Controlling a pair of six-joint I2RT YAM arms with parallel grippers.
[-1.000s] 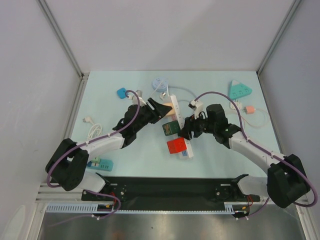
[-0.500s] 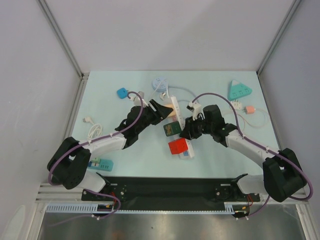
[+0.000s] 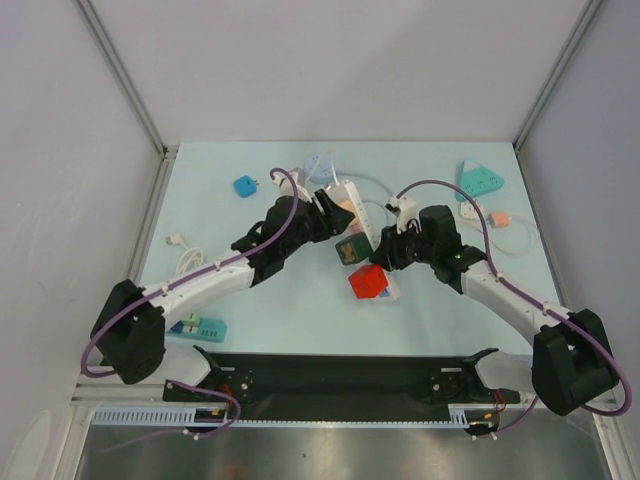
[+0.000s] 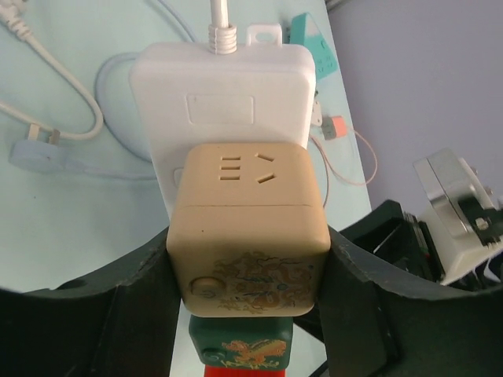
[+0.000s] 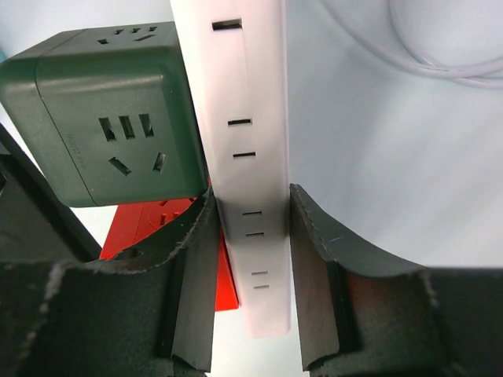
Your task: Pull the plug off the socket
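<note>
Item: beige cube plug [image 4: 247,212], seated in the white power strip [image 5: 240,118] mid-table. The left gripper [image 4: 250,310] clamps its two sides at mid width, and the right gripper [image 5: 251,267] is pinched narrow on the strip's edges. Best drawn straight along its pins while the strip is held down. The pins are hidden, and the neighbouring green cube [image 5: 102,133] appears to touch it.

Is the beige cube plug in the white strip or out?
In: the beige cube plug sits flush on the white strip, no prongs showing, left claw gripping it.
</note>
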